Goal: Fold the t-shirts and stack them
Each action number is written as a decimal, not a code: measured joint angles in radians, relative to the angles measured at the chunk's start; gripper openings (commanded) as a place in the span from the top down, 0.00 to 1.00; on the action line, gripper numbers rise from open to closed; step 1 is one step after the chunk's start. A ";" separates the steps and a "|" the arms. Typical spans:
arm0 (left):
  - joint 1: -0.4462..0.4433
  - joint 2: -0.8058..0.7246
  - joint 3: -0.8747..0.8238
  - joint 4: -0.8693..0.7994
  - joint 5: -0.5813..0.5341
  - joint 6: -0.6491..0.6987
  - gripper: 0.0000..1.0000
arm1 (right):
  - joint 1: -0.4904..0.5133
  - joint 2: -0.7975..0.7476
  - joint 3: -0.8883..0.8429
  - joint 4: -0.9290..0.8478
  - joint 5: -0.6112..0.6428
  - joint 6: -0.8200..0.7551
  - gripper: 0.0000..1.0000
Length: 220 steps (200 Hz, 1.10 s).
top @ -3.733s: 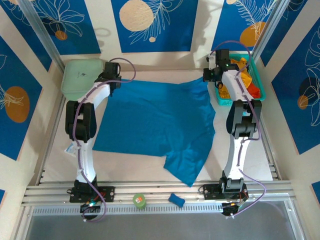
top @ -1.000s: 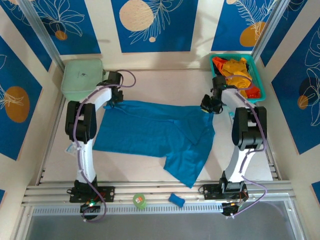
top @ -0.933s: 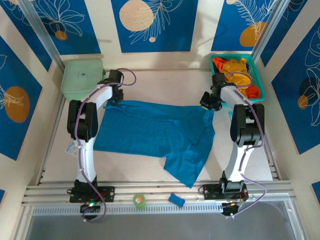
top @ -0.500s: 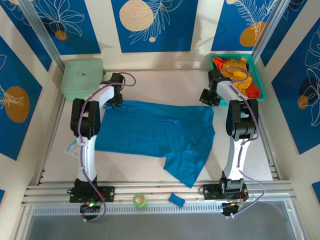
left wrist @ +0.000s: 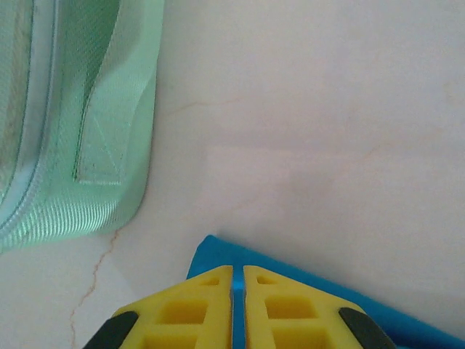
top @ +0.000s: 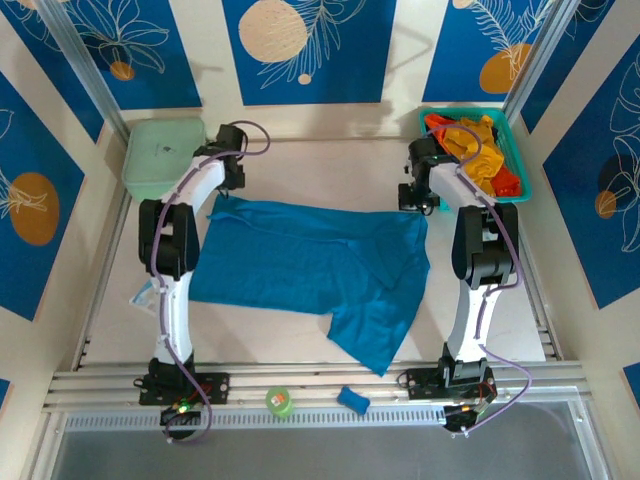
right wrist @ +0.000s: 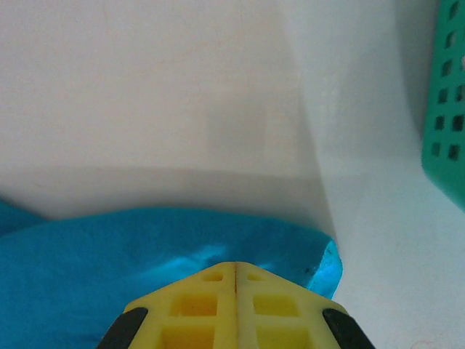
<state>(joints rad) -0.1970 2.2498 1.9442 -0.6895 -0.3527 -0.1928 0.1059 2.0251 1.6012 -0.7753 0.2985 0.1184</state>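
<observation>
The left gripper [left wrist: 237, 273] was slightly open over the far-left corner of the blue shirt [top: 300, 255], near the case [top: 160, 150]. The right gripper [right wrist: 236, 270] was clamped on its far-right corner, just beside the basket [top: 523, 182]. The blue shirt was spread mid-table, with one fold at most judged done. Other shirts [top: 470, 140] were left in the basket. Bare table [top: 320, 165] was left along the far edge.

right gripper [right wrist: 236, 267]: yellow fingers pressed together at the near edge, pinching cloth
blue t-shirt [right wrist: 145, 247]: spreads left of the fingertips, rounded corner just right of them
table [right wrist: 182, 87]: pale, shadow band beyond the cloth
teal basket [right wrist: 445, 109]: far right, apart from the cloth
</observation>
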 measured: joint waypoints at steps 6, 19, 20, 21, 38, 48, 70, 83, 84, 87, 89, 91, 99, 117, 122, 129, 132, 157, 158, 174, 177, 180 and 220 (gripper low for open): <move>0.000 0.010 0.013 -0.006 0.006 0.001 0.88 | 0.000 0.000 -0.010 -0.005 -0.002 -0.006 1.00; 0.000 0.040 0.034 -0.018 0.018 0.007 0.88 | 0.003 0.003 -0.023 -0.024 -0.004 -0.016 1.00; 0.000 0.043 0.035 -0.018 0.018 0.007 0.88 | 0.004 0.004 -0.024 -0.026 -0.004 -0.018 1.00; 0.000 0.045 0.036 -0.019 0.019 0.008 0.88 | 0.004 0.005 -0.024 -0.027 -0.005 -0.018 1.00; 0.000 0.086 0.043 -0.045 0.034 0.012 0.88 | 0.011 0.021 -0.025 -0.034 -0.010 -0.030 1.00; 0.000 0.112 0.046 -0.064 0.039 0.018 0.88 | 0.016 0.039 -0.024 -0.035 -0.011 -0.034 1.00; -0.001 0.151 0.079 -0.108 0.035 0.027 0.88 | 0.019 0.099 0.004 -0.052 -0.010 -0.041 1.00; -0.002 0.167 0.126 -0.143 0.037 0.034 0.89 | 0.022 0.134 0.048 -0.077 -0.005 -0.040 1.00; -0.002 0.168 0.129 -0.144 0.037 0.035 0.89 | 0.022 0.135 0.050 -0.077 -0.004 -0.041 1.00; -0.002 0.174 0.140 -0.151 0.035 0.034 0.88 | 0.022 0.140 0.059 -0.075 0.000 -0.040 1.00; -0.002 0.179 0.150 -0.158 0.035 0.034 0.89 | 0.022 0.142 0.064 -0.076 0.002 -0.040 1.00; -0.002 0.182 0.156 -0.161 0.034 0.036 0.88 | 0.022 0.147 0.073 -0.077 0.006 -0.040 1.00; -0.002 0.203 0.186 -0.180 0.027 0.037 0.88 | 0.022 0.169 0.103 -0.083 0.017 -0.040 1.00; -0.002 0.245 0.246 -0.229 -0.004 0.035 0.87 | 0.022 0.210 0.168 -0.105 0.049 -0.034 1.00; -0.002 0.255 0.266 -0.245 -0.013 0.033 0.87 | 0.022 0.223 0.187 -0.107 0.064 -0.033 1.00; -0.002 0.272 0.300 -0.269 -0.026 0.026 0.87 | 0.022 0.237 0.208 -0.111 0.081 -0.032 1.00; -0.002 0.277 0.309 -0.275 -0.031 0.025 0.87 | 0.022 0.240 0.215 -0.111 0.087 -0.032 1.00; -0.002 0.315 0.377 -0.331 -0.068 -0.013 0.86 | 0.021 0.281 0.276 -0.115 0.144 -0.029 1.00; -0.002 0.318 0.381 -0.335 -0.070 -0.016 0.87 | 0.021 0.283 0.279 -0.115 0.146 -0.029 1.00; -0.002 0.336 0.414 -0.368 -0.091 -0.040 0.87 | 0.021 0.301 0.306 -0.113 0.167 -0.030 1.00; -0.002 0.339 0.419 -0.373 -0.095 -0.045 0.86 | 0.021 0.304 0.313 -0.113 0.170 -0.030 1.00; -0.002 0.341 0.423 -0.377 -0.098 -0.046 0.86 | 0.021 0.309 0.320 -0.111 0.172 -0.031 1.00; -0.002 0.344 0.429 -0.396 -0.112 -0.065 0.86 | 0.018 0.357 0.406 -0.108 0.177 -0.037 1.00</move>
<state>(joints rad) -0.1989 2.5938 2.3730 -1.0859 -0.4644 -0.2577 0.1242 2.3825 2.0068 -0.8829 0.4751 0.0814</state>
